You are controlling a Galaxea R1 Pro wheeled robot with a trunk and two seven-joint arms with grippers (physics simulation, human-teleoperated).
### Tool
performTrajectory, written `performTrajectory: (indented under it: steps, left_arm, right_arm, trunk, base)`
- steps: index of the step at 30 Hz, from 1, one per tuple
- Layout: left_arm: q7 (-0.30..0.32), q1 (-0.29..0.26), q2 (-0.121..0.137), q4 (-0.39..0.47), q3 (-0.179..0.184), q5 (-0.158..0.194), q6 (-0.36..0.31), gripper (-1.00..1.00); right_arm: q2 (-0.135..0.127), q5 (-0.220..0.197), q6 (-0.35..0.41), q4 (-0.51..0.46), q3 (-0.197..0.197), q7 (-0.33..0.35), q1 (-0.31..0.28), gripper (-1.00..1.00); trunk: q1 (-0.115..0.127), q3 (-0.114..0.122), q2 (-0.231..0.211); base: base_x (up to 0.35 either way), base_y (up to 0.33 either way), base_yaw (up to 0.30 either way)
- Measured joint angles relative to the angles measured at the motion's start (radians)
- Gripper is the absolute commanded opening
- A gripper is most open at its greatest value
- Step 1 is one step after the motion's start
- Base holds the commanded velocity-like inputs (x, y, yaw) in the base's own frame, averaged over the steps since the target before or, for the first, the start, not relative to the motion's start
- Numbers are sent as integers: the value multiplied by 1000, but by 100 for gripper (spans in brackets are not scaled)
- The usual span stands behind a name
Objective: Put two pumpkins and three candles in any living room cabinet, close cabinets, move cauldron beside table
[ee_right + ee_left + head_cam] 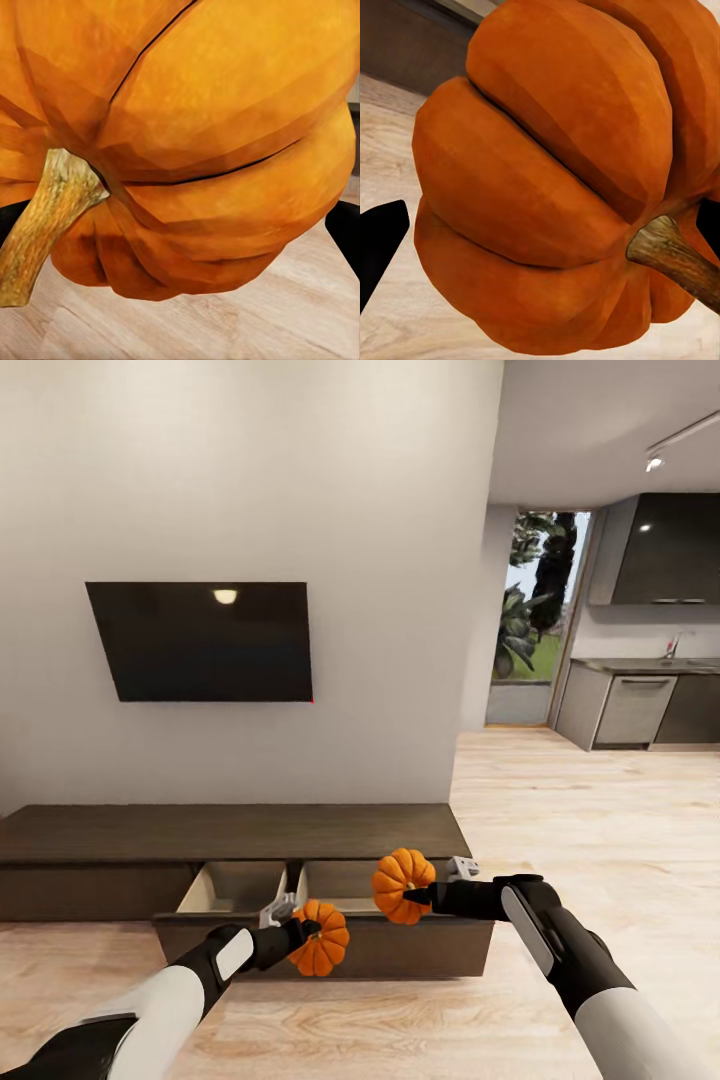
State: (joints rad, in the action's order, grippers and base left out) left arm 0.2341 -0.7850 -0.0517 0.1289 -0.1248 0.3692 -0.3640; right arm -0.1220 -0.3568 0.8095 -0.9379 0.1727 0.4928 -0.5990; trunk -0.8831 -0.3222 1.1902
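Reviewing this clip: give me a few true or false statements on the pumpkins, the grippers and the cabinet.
1. Each gripper holds a pumpkin. True: the left gripper holds the left pumpkin, the right gripper the right pumpkin.
2. The cabinet is fully closed. False: a drawer stands pulled out.
3. A pumpkin lies in the drawer. False: both are held above it.
4. A TV hangs above the cabinet. True.

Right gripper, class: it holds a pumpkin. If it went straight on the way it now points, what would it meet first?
The right gripper points left across the open drawer. Probably the left gripper's pumpkin comes first, though depth is unclear and it may pass behind it.
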Motion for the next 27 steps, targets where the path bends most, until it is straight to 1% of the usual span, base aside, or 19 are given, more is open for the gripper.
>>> performTrajectory:
  steps: [1,4,7,10,15,16,18,21,23,25,26,27]
  left_arm:
    - [0,0,0,0,0,0,0,-100]
    - [-1,0,0,0,0,-2,0,-100]
    - [-1,0,-14,3,2,1,-1,-100]
    - [-1,0,-22,10,1,-1,-1,-100]
    - [-4,0,-23,33,-2,-2,-7,-100]
    - [-15,-1,-23,49,-2,-5,-15,-100]
    - [-52,-1,-23,79,0,-6,-46,-100]
    - [-95,-2,-24,157,-2,3,-124,-100]
    - [-104,-2,-25,186,-1,1,-160,-100]
    - [-108,-2,-24,203,-1,1,-188,-100]
    - [-110,-3,-25,209,-1,0,-200,-100]
    - [-115,-7,-26,216,-2,1,-212,-100]
  right_arm:
    - [0,0,0,0,0,0,0,-100]
    - [0,-1,1,0,0,1,0,-100]
    - [0,1,0,0,-1,-1,0,-100]
    - [-1,3,0,0,-2,-2,0,-100]
    - [-1,1,8,1,-7,-5,0,-100]
    - [-1,1,11,2,-12,-5,0,-100]
    - [-1,4,12,14,-24,-17,0,-100]
    - [-3,8,10,40,-37,-58,-1,-100]
    - [-4,-3,12,45,-40,-70,-1,-100]
    - [-11,3,12,48,-44,-77,-2,-100]
    - [-18,-2,13,49,-48,-79,-2,-100]
    - [-28,4,13,50,-54,-82,-2,-100]
  trunk:
    - [0,0,0]
    - [1,0,0]
    - [1,0,0]
    - [0,0,0]
    - [0,0,0]
    - [0,0,0]
    - [0,0,0]
    - [0,0,0]
    - [0,0,0]
    - [0,0,0]
    - [0,0,0]
    - [0,0,0]
  base:
    - [0,0,-2]
    - [283,-57,0]
    - [311,-115,0]
    - [263,-93,0]
    - [59,-19,0]
    - [11,-4,0]
    - [6,-2,0]
    - [2,-1,0]
    - [0,0,0]
    - [0,0,0]
    - [0,0,0]
    - [0,0,0]
